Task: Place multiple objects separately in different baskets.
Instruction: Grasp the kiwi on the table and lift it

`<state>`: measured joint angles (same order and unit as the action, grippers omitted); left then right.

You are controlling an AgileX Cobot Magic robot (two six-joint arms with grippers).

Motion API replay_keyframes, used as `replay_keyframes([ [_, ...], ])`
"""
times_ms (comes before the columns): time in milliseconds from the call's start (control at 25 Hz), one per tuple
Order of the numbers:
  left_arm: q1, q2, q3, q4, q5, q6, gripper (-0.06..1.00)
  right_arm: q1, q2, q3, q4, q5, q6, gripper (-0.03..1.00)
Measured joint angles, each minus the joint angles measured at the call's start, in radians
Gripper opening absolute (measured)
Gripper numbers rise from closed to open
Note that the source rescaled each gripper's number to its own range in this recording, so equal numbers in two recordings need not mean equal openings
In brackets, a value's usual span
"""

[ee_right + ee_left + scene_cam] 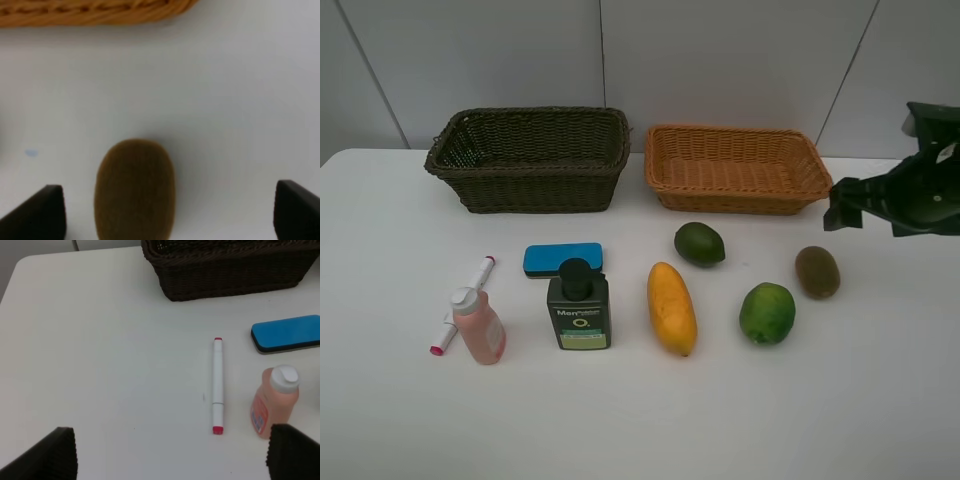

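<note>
- Exterior high view is showing the tabletop carrying every object, with both baskets sitting empty.
- Dark basket and orange basket are standing side by side along the far edge.
- Right claw is hovering empty with its jaws spread wide apart, near the orange basket's right corner.
- Left claw is hanging empty too, jaws wide apart, over bare tabletop; it is not showing in the high view.
- Mango, pump bottle, eraser, pink bottle, green fruit and avocado are lying in a loose row in front of the baskets.
- Kiwi is lying just under the right claw, between the fingers but off-centre. Its long axis is pointing toward the orange basket, crosswise to the closing line, so the jaws would be closing on its narrow width. I judge the right arm much the nearer.
- Marker is lying just beside the pink bottle.
</note>
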<state>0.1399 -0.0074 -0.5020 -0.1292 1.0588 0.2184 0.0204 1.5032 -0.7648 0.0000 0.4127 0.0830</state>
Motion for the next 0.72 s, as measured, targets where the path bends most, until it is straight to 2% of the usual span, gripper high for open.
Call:
replay_keyframes([
  [320,0.0,0.0,0.0,0.0,0.0,0.0,1.0,0.0,0.153,0.0,0.024,-0.06,-0.002,1.0],
  [720,0.0,0.0,0.0,0.0,0.0,0.0,1.0,0.0,0.177,-0.001,0.044,-0.084,-0.003,1.0],
])
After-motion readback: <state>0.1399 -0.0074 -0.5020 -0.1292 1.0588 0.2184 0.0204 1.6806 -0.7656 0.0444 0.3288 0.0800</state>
